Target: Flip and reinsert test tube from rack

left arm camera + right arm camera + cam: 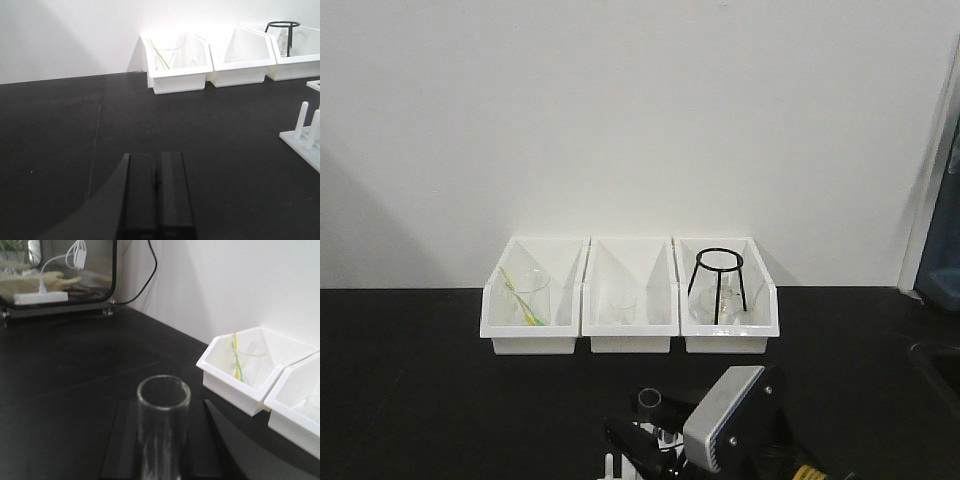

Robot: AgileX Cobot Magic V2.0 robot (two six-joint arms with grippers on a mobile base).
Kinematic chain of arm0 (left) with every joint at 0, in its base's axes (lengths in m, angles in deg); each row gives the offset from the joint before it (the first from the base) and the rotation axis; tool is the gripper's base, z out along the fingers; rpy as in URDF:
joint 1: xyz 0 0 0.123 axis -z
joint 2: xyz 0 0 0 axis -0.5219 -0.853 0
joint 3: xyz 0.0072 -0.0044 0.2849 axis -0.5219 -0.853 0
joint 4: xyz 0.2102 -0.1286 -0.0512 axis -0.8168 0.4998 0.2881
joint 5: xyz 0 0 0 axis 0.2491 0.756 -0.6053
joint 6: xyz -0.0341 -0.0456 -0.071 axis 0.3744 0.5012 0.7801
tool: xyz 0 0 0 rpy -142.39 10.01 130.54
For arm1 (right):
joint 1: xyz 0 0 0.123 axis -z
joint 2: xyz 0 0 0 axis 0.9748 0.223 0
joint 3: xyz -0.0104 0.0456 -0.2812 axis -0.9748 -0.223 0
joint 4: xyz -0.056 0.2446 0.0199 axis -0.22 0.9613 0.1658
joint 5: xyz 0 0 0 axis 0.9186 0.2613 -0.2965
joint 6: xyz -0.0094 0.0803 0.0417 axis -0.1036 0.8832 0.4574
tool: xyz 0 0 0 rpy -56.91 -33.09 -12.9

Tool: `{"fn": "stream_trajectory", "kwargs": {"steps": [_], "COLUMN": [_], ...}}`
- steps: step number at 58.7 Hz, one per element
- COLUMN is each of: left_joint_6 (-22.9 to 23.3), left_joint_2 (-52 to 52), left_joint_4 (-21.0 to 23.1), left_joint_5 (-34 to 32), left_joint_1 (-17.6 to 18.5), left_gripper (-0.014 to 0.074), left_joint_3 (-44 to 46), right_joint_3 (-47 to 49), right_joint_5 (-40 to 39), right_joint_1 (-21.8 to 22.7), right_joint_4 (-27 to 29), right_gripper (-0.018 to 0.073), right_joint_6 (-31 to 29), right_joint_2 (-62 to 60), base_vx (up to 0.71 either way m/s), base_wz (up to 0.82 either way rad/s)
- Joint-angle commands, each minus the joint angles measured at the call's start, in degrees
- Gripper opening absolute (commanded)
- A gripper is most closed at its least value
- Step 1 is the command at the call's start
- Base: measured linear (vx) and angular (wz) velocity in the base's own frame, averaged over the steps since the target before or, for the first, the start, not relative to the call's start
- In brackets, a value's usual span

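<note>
Between the dark fingers [120, 440] of the right gripper [162, 407] stands the tube [161, 432], clamped from both sides, its open rimmed end pointing out past the fingertips and its lower end cut off by the wrist view's bottom edge, so I cannot tell what that end touches. From the front view the tube's rim [648, 400] shows near the table's near edge, just left of the gripper's grey body and roughly in front of the middle bin. Short white pegs show just below and left of it there. The rack [301, 136] sits at the right edge of the left wrist view, on the black table [420, 400], with two pegs upright on its near-left corner; its holes are out of frame. The left gripper [157, 157] hangs over bare tabletop to the left of the rack and well apart from it, its two fingers pressed flat together with nothing between them. Far across the table, three white bins stand side by side, touching, against the white wall. The left bin [532, 342] holds a clear beaker [527, 292] with a yellow-green stick [523, 303] leaning in it. The middle bin [630, 343] holds a small clear glass, faint and hard to make out. The right bin [725, 343] holds a black tripod [718, 280] with more glassware behind its legs. Far left in the right wrist view, a glass-fronted box [57, 270] with white cables inside stands on the table by the wall.
</note>
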Motion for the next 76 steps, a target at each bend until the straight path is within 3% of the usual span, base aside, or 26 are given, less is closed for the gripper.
{"fn": "stream_trajectory", "kwargs": {"steps": [1, 33, 41, 62, 76], "left_joint_6": [0.5, 0.5, 0.5, 0.5, 0.5], "left_joint_2": [0.4, 0.4, 0.4, 0.4, 0.4], "left_joint_4": [0.3, 0.3, 0.3, 0.3, 0.3], "left_joint_5": [-4.4, -4.4, -4.4, -4.4, -4.4], "left_joint_1": [0.0, 0.0, 0.0, 0.0, 0.0], "left_gripper": [-0.0006, -0.0006, -0.0006, -0.0006, -0.0006], "left_joint_3": [0.2, 0.2, 0.2, 0.2, 0.2], "right_joint_3": [1.5, 1.5, 1.5, 1.5, 1.5], "right_joint_5": [-4.9, -11.7, -11.7, -14.3, -7.7], "right_joint_1": [0.2, 0.2, 0.2, 0.2, 0.3], "right_joint_4": [-0.6, 0.0, 0.2, 0.7, 5.0], "right_gripper": [-0.0010, 0.0015, 0.0084, 0.0424, 0.0456], "right_joint_6": [-1.2, -1.2, -1.2, -1.0, 0.1], "right_joint_2": [-0.4, 10.3, 10.4, 9.1, -1.5], "base_vx": [0.00, 0.00, 0.00, 0.00, 0.00], "base_wz": [0.00, 0.00, 0.00, 0.00, 0.00]}}
